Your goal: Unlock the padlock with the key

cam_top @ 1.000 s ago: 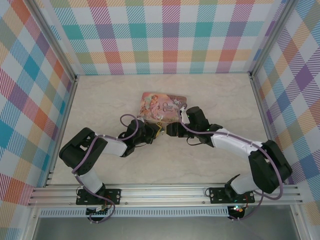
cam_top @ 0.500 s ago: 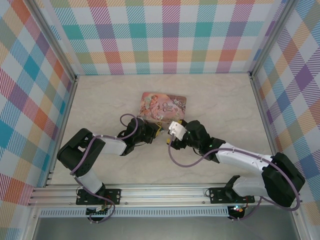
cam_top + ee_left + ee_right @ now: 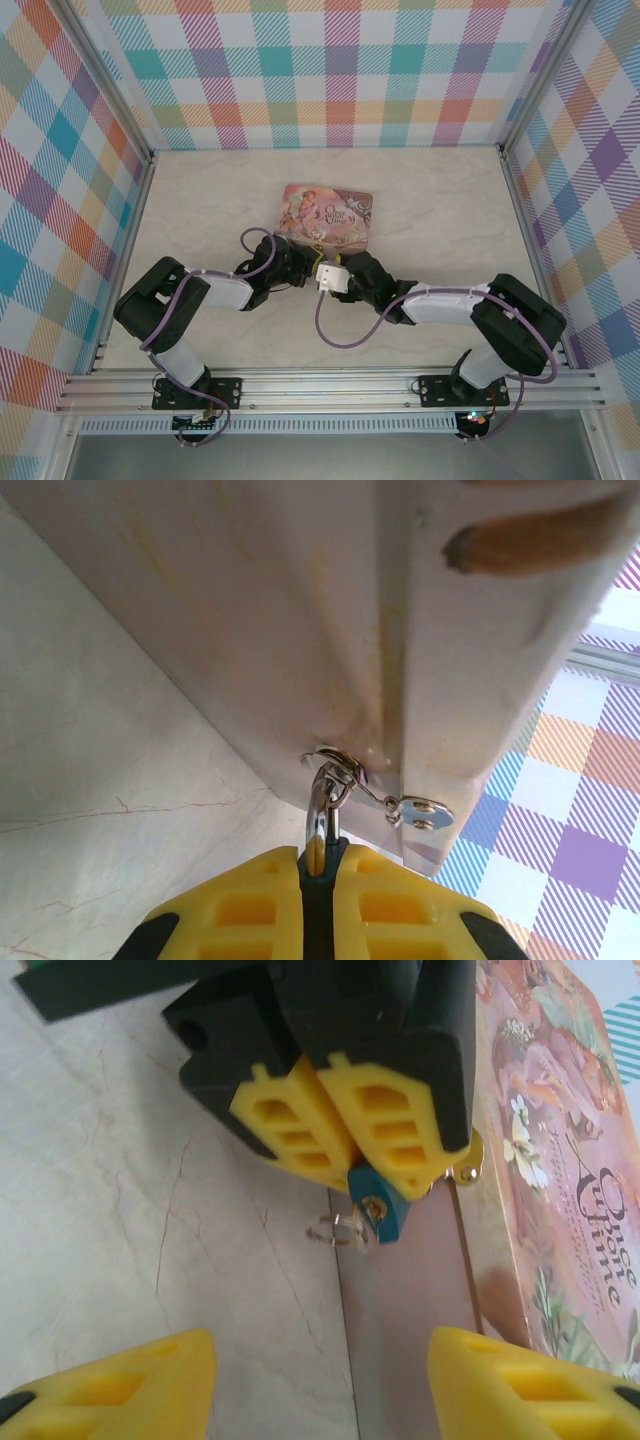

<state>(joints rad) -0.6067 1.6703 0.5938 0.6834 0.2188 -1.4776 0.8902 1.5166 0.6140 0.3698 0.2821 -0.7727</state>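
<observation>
Your left gripper (image 3: pixel 322 868) is clamping the padlock (image 3: pixel 381 1207). Both yellow fingers (image 3: pixel 238 912) are pressing flat on the teal body. The shackle (image 3: pixel 320 805) is sticking out past the fingertips and threading the small metal loop (image 3: pixel 337 761) on the side wall of the pink tin (image 3: pixel 328 213). So the padlock is hanging at the tin's near edge, mid-table (image 3: pixel 200 200), with its keyhole end facing the right arm.

The left arm is lying low, with the forearm reaching in from the left and the wrist aiming at the tin's near side.

Your right gripper (image 3: pixel 318 1365) is pointing at the left one from the near right, forearm running low across the table. Its fingers are standing wide apart, gripping nothing and touching nothing, with a gap to the padlock.

A thin wire ring (image 3: pixel 335 1228) is dangling just beside the padlock's keyhole end. I can't tell whether the key is on it.
</observation>
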